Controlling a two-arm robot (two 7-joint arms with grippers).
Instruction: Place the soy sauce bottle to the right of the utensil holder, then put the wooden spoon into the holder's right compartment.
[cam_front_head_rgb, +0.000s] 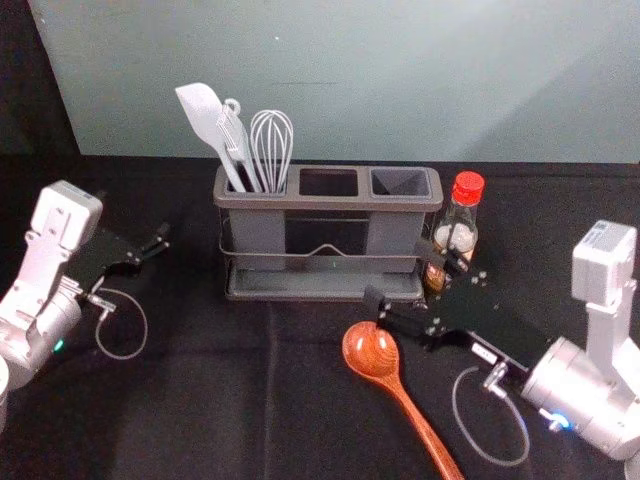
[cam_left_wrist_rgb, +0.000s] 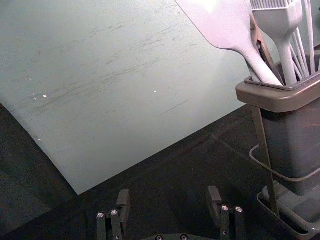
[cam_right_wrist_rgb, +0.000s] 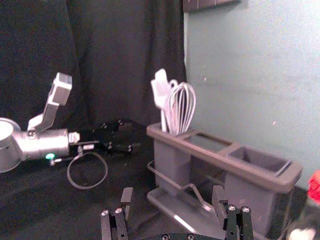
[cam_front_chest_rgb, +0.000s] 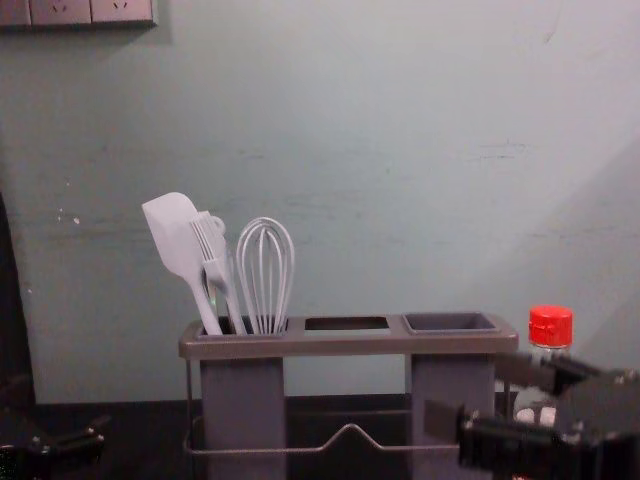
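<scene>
Spoon handle (cam_front_head_rgb: 422, 425) cut off; lower bottle (cam_front_head_rgb: 435, 278) seemingly part hidden.

Black cloth (cam_front_head_rgb: 200, 400) under 3 things: holder (cam_front_head_rgb: 330, 202), bottle (cam_front_head_rgb: 463, 215), wooden spoon (cam_front_head_rgb: 371, 350).

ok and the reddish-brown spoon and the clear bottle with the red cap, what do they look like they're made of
The reddish-brown spoon looks like wood with a glossy, perhaps lacquered finish: its bowl shows grain streaks and bright highlights. The clear bottle is transparent and shiny, so glass or plastic; its smooth, opaque red cap is probably plastic.
</scene>
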